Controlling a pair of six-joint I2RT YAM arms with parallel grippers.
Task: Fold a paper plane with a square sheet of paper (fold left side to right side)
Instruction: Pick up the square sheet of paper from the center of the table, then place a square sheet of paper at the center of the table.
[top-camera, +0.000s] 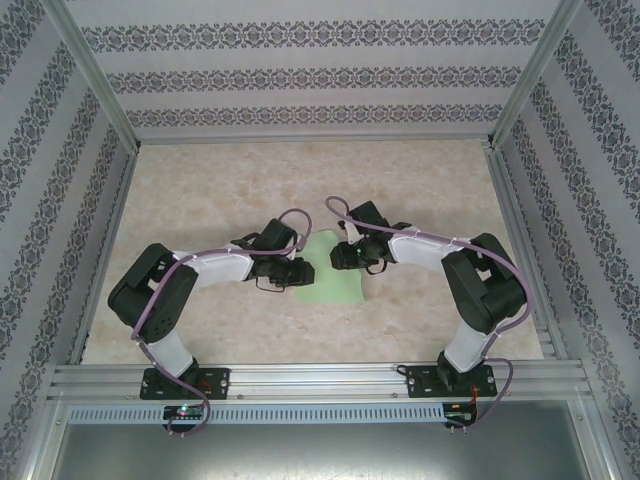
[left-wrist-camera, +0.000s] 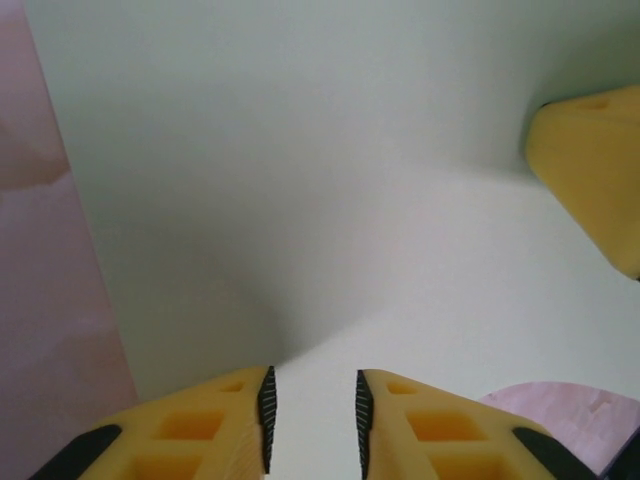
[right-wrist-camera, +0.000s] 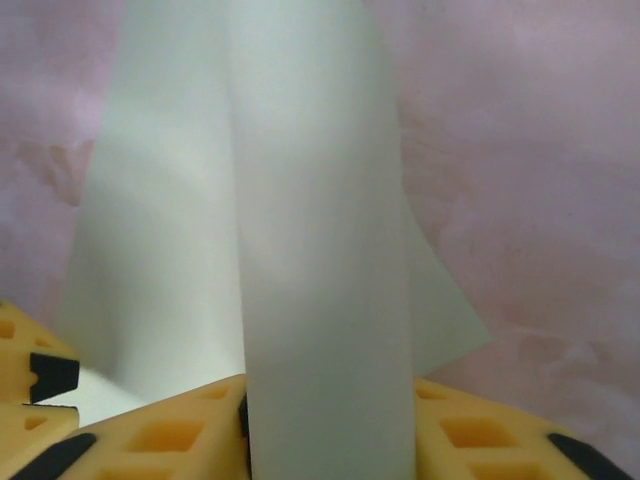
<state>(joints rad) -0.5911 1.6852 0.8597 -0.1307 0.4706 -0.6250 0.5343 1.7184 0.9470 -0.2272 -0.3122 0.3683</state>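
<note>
The square sheet of paper (top-camera: 335, 285), light green, lies on the table between my two grippers, its right part lifted. My left gripper (top-camera: 298, 272) is moving low over its left side. In the left wrist view the left gripper (left-wrist-camera: 312, 390) has its jaws apart, with the paper (left-wrist-camera: 350, 150) showing flat in the gap and a soft bend starting at the left fingertip. My right gripper (top-camera: 347, 256) is at the sheet's far right. A raised strip of the paper (right-wrist-camera: 320, 250) spans the right gripper (right-wrist-camera: 330, 405) from pad to pad.
The marble-patterned table (top-camera: 250, 180) is bounded by patterned walls and an aluminium frame (top-camera: 310, 380) along the near edge. A finger of the right gripper (left-wrist-camera: 590, 170) shows at the left wrist view's right edge.
</note>
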